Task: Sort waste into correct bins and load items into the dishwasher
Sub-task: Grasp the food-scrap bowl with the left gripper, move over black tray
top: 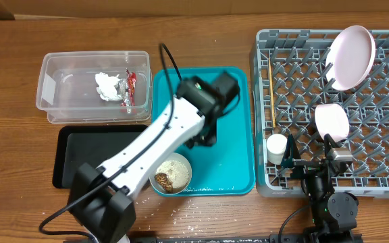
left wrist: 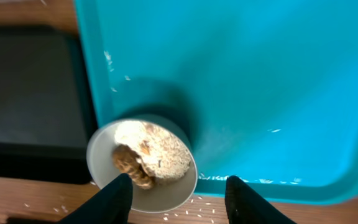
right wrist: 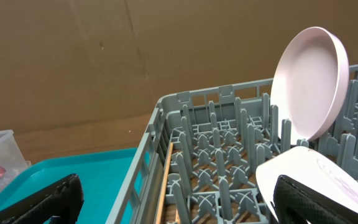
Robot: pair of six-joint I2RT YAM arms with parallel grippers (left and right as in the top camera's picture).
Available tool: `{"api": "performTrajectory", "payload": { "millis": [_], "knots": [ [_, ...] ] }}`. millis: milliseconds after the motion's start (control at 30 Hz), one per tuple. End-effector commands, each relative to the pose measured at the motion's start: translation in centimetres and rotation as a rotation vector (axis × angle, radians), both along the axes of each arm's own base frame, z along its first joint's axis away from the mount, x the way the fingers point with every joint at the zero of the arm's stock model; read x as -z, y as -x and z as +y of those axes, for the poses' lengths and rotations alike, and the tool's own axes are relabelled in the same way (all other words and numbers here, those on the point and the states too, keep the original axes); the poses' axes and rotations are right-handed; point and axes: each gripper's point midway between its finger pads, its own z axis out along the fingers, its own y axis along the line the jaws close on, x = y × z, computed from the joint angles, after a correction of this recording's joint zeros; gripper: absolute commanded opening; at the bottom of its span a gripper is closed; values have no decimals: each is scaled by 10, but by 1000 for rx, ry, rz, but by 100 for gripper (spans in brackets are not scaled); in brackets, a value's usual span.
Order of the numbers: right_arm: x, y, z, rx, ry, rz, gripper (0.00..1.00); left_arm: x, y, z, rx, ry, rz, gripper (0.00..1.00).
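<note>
Overhead looks down; left wrist close above teal tray [left wrist: 260,74], right wrist low across dish rack [right wrist: 191,98]

I work over a tabletop [top: 12,88] of warm brown wood, its grain running from 9 o'clock to 3 o'clock. From above, bare wood shows widest at 9 o'clock and as a narrow strip along 12 o'clock. Past my right wrist, at 12 o'clock, a plain brown board [right wrist: 104,56] like cardboard stands as the wall, with a faint upright crease [right wrist: 127,37] in it. The light is soft and even, leaving a dull sheen on the wood.
</note>
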Motion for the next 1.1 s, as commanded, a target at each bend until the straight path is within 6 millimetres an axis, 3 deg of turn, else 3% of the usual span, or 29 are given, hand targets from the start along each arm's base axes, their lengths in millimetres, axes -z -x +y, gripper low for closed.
{"api": "performTrajectory", "payload": {
  "millis": [0, 100, 200, 267, 400, 533, 633, 700, 800, 900, 933, 967, 1067],
  "knots": [
    [2, 0, -1, 6, -1, -5, 100, 49, 39, -2, -28, -30, 108, 46],
    [2, 0, -1, 6, -1, -5, 100, 81, 52, -4, 35, -51, 106, 45],
    [2, 0, -1, 6, -1, -5, 100, 99, 57, -6, 97, -40, 100, 43],
    [2, 0, -1, 6, -1, -5, 100, 108, 61, -2, 100, -47, 107, 33],
    [2, 0, -1, 6, -1, -5, 100, 116, 57, 5, 105, -75, 75, 11],
    [2, 0, -1, 6, -1, -5, 100, 121, 51, 2, 148, -65, 45, 11],
    [2, 0, -1, 6, -1, -5, 100, 121, 50, 1, 161, -60, 44, 4],
    [2, 0, -1, 6, -1, -5, 100, 114, 50, 0, 157, -61, 49, 4],
    [2, 0, -1, 6, -1, -5, 100, 80, 39, -9, 146, -14, 3, 4],
    [2, 0, -1, 6, -1, -5, 100, 18, 24, -16, 102, 206, -112, 4],
    [1, 0, -1, 6, -1, -5, 100, -8, 19, -7, 86, 322, -133, 4],
    [2, 0, -1, 6, -1, -5, 100, -20, 15, 5, 79, 390, -133, 4],
    [2, 0, -1, 6, -1, -5, 100, -27, 14, 29, 58, 602, -66, 4]
  ]
}}
